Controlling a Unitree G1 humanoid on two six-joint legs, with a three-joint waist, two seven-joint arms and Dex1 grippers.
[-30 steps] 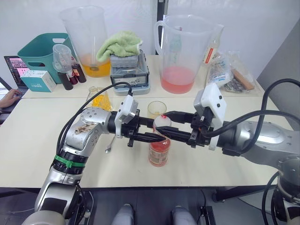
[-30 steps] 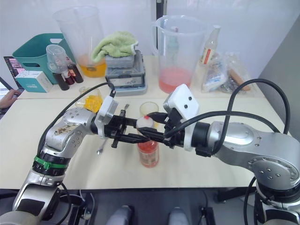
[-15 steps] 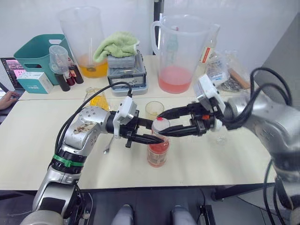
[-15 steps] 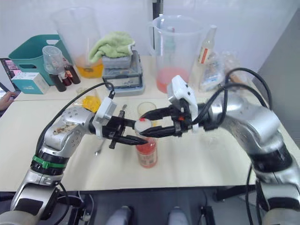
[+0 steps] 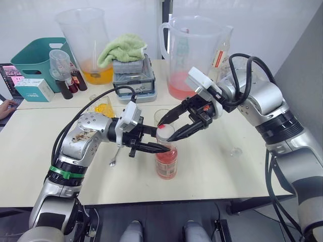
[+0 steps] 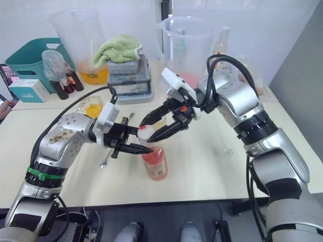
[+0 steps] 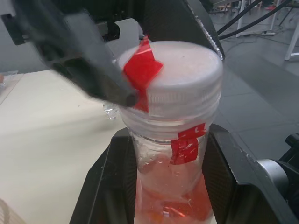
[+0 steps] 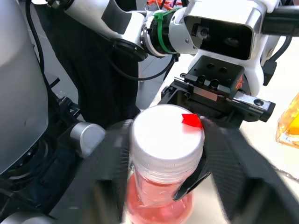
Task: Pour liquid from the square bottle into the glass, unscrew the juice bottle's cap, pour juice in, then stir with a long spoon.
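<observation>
Juice bottle (image 5: 166, 162): slim clear plastic, pink-red juice, upright on the tabletop (image 5: 242, 171) near its front edge. Judged light, thin-walled, liable to dent or twist if squeezed hard; best held at the neck, beneath the cap.

Left end effector (image 5: 154, 144): fingers clamped on the bottle's neck, one to each side, as the left wrist view shows.

Cap (image 7: 170, 77): white, ribbed, red tape mark; still seated on the threads. Small and smooth; grip belongs on the ribbed skirt.

Right end effector (image 5: 169, 129): fingers spread to either side of the cap; contact appears slight, but cannot be confirmed.

Glass (image 5: 161, 116): clear tumbler just behind the bottle, fragile, close to the right fingers' path.

Square bottle (image 5: 103, 108): yellow-orange contents, behind the left forearm.

Long spoon (image 5: 116, 156): on the tabletop beside the left arm, partly hidden.

Surroundings: two large pitchers (image 5: 194, 55), green cloth (image 5: 121, 48) on stacked boxes, teal bin (image 5: 35, 55) well back; none obstructs.
</observation>
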